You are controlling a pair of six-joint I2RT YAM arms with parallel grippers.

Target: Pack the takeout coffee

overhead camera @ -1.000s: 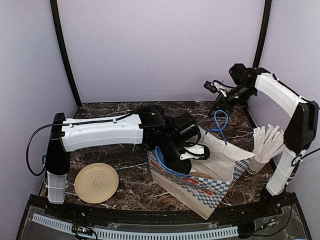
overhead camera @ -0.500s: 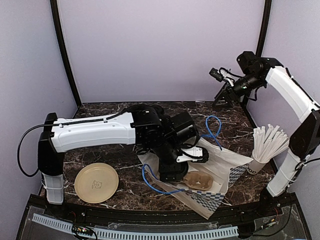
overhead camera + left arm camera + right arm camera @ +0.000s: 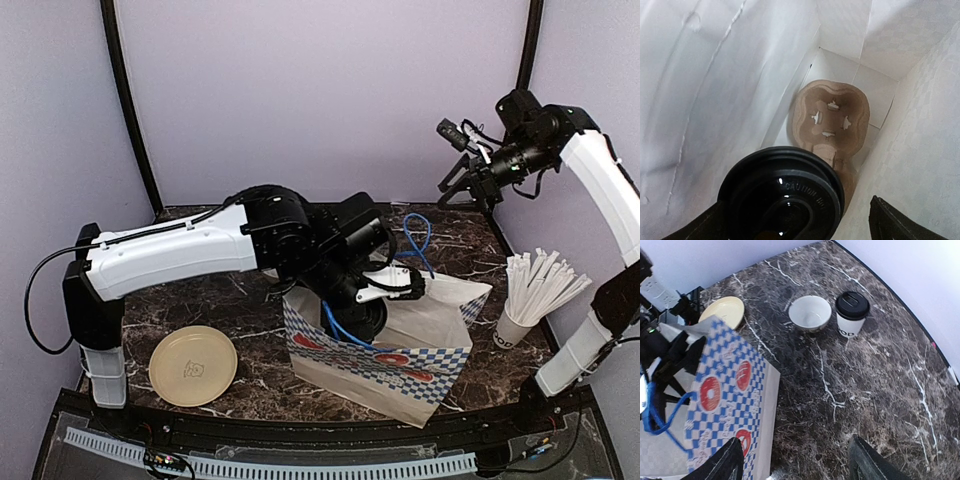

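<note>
A white paper bag [image 3: 400, 365] with blue checks and red rounds stands upright mid-table. My left gripper [image 3: 365, 310] reaches down into it. In the left wrist view it [image 3: 797, 220] is open over a takeout coffee cup; only the cup's black lid [image 3: 782, 192] shows. Below the lid a brown cardboard cup carrier [image 3: 832, 117] lies on the bag's floor. A second lidded coffee cup [image 3: 852, 315] stands on the table beyond the bag. My right gripper [image 3: 452, 190] is open and empty, high above the table's back right, and also shows in the right wrist view [image 3: 796, 440].
A low white bowl [image 3: 810, 313] sits beside the second cup. A yellow plate [image 3: 192, 365] lies at the front left. A cup full of long white sticks [image 3: 530, 290] stands at the right. Blue rope handles [image 3: 415, 235] rise from the bag's mouth.
The bag sagged flat and now stands upright around my left gripper. My right gripper rose up and to the right.
</note>
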